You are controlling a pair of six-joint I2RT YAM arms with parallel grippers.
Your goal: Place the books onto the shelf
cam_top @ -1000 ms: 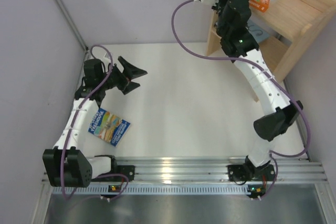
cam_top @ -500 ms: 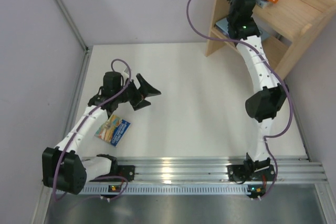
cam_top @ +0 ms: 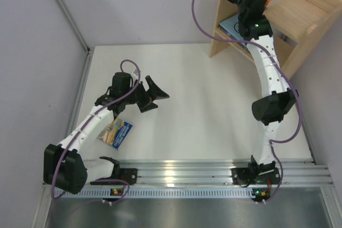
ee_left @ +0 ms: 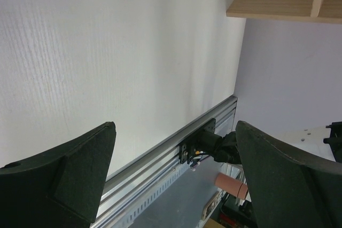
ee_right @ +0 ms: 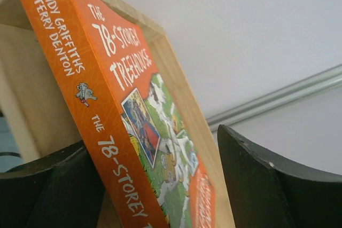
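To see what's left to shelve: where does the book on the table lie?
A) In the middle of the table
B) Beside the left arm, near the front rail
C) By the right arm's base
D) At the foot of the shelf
B: the book lies on the table right by the left arm, close to the rail and far from the shelf.

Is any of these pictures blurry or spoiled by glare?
Top view: sharp, with a bright glare streak on the metal rail. Right wrist view: the orange book is crisp and its title is readable, while the right fingers are dark and featureless. Left wrist view: evenly lit white table, with the left fingers dark too.
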